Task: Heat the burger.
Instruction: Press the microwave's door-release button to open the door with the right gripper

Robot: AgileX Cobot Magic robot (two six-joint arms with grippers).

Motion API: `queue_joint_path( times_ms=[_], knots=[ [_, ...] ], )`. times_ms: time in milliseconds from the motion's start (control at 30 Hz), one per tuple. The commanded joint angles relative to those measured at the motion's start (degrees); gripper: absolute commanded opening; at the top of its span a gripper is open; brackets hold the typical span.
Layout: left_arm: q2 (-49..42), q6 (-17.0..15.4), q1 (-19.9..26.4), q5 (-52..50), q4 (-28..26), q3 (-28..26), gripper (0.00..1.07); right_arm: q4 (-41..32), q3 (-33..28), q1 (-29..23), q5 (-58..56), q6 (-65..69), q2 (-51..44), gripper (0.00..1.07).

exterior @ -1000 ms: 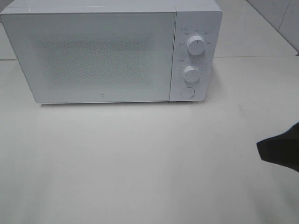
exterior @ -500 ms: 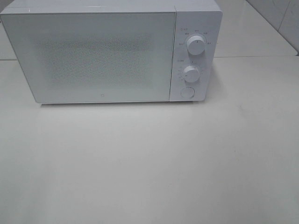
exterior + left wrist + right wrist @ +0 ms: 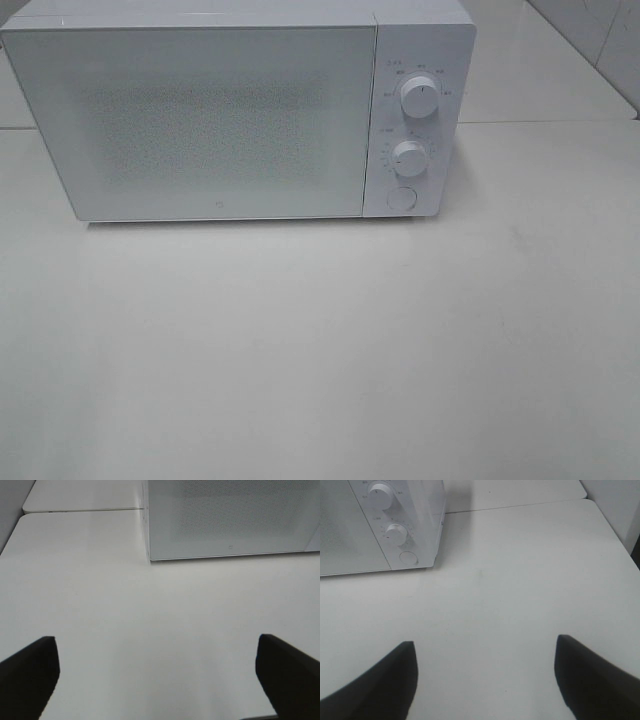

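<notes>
- The left gripper [image 3: 156, 647] has its jaws spread wide. Its two dark fingers [image 3: 27, 672] show only as blunt tips, one on each side of the hand and well apart.
- The right gripper [image 3: 485, 647] also has its jaws wide. Its dark fingers [image 3: 385, 680] slope away from each other behind the tips.
- Both hands tilt forward and down, with each pair of fingertips about level.
</notes>
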State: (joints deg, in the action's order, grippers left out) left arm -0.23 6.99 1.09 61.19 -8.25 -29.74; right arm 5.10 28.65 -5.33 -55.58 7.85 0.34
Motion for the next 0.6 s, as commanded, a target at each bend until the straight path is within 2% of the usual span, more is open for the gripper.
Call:
queue_joint_path(
  times_ms=[33, 600],
  knots=[
    [-0.34, 0.11, 0.11, 0.23, -0.34, 0.17, 1.00, 0.52, -0.63, 0.97, 0.46, -0.86, -2.23, 0.74],
    [-0.46, 0.11, 0.11, 0.23, -0.29, 0.17, 1.00, 0.40, -0.63, 1.20, 0.46, -1.03, -2.18, 0.74]
  ],
)
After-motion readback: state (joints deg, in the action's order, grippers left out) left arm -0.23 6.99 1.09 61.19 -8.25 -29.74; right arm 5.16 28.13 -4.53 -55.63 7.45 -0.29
